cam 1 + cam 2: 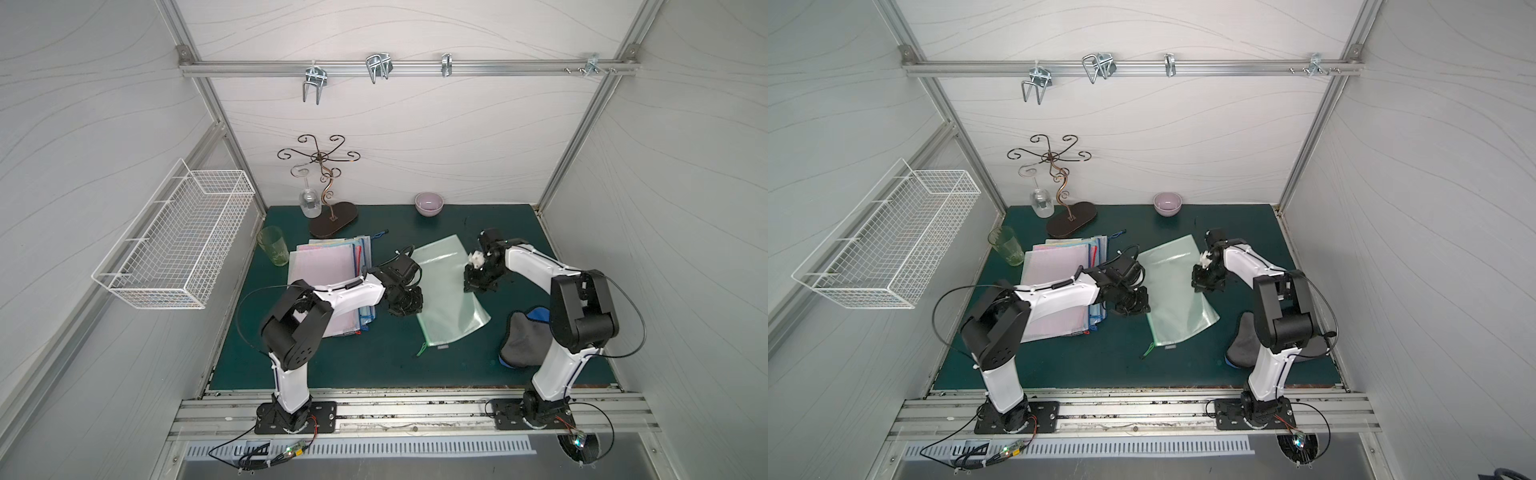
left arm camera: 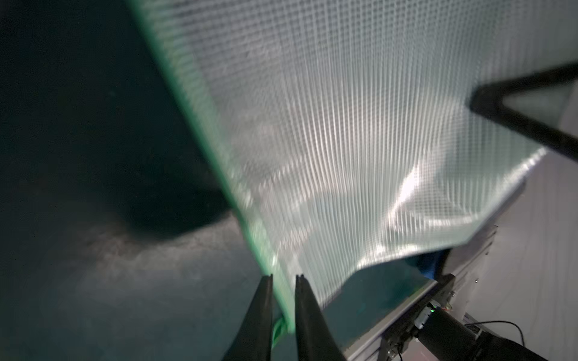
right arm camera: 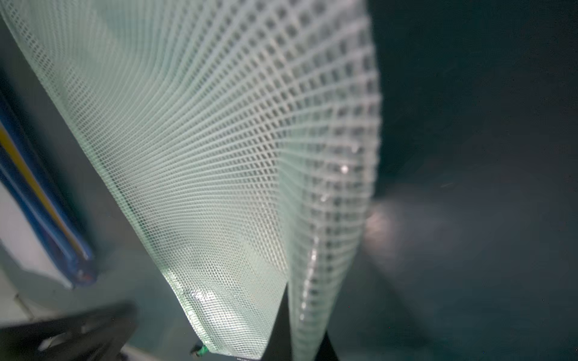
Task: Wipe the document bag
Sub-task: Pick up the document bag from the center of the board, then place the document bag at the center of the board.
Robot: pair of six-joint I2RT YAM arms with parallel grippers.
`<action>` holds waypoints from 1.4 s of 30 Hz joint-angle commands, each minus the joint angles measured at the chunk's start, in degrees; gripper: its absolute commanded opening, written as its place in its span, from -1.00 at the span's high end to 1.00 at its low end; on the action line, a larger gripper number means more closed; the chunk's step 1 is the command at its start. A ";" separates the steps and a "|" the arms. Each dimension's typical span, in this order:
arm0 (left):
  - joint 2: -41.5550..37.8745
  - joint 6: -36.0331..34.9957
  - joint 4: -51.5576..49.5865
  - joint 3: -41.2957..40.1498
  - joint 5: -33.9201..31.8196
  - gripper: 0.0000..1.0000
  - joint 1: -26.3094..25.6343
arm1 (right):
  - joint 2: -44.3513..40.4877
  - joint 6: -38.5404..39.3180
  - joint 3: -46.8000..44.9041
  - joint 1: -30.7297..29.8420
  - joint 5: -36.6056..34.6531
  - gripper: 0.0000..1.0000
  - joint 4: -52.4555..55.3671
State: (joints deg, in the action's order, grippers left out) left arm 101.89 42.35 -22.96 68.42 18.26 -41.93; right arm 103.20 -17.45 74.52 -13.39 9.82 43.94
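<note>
top: bright, even | wrist: dim, blurred (glare on document bag [image 2: 344, 125])

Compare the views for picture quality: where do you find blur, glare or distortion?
In both top views: sharp, evenly lit, with wide-angle splay; left wrist view: the green document bag is blurred, with a glare streak on its fold; right wrist view: the bag's mesh is crisp mid-frame, soft nearest the lens, and the table is dim.
</note>
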 commanded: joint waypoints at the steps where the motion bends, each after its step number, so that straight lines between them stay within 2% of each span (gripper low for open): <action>1: -7.66 -2.77 -1.56 1.63 -2.35 0.63 0.10 | 2.62 2.14 7.09 4.19 -14.99 1.00 6.45; 3: -10.37 -3.31 -2.95 1.18 -2.69 0.63 0.10 | 5.43 3.60 10.71 6.23 -20.82 1.00 6.22; 7: -14.90 -3.59 -4.51 -1.20 -3.73 0.63 0.16 | 12.57 7.82 19.78 9.53 -25.78 1.00 5.15; 14: -19.70 -3.35 -6.04 -5.15 -5.65 0.63 1.01 | 28.08 23.47 38.70 10.35 -37.20 1.00 5.46; 20: -19.80 -4.56 -6.13 -5.49 -4.08 0.62 3.71 | 35.58 26.51 49.65 13.69 -38.98 1.00 8.97; 24: -18.51 -4.77 -5.08 -5.28 -2.50 0.62 5.34 | 35.13 28.70 47.27 14.77 -38.87 1.00 7.94; 29: -15.87 -5.32 -4.41 -4.20 -0.75 0.63 5.99 | 34.86 27.67 43.27 15.28 -38.83 1.00 6.58; 35: -15.91 -6.04 -4.97 -4.19 -0.69 0.63 6.51 | 35.39 24.38 43.75 15.67 -40.27 0.99 7.61; 36: -16.09 -6.14 -5.07 -4.21 -0.98 0.62 6.52 | 35.25 23.79 43.78 15.68 -40.56 0.92 7.69; 39: -16.61 -6.54 -5.53 -4.44 -1.51 0.62 6.85 | 34.45 22.37 43.59 15.89 -41.92 0.55 7.57; 41: -17.07 -6.66 -6.03 -4.60 -2.11 0.61 7.03 | 33.86 20.69 44.08 16.46 -41.90 -0.04 8.11; 42: -17.31 -6.75 -6.29 -4.70 -2.32 0.61 7.12 | 33.46 20.07 44.21 16.63 -41.90 -0.25 8.15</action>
State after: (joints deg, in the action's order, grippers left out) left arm 85.86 36.88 -29.10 62.54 16.82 -35.27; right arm 138.28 5.61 117.80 2.46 -30.85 50.13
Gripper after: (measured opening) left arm 0.195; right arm 0.547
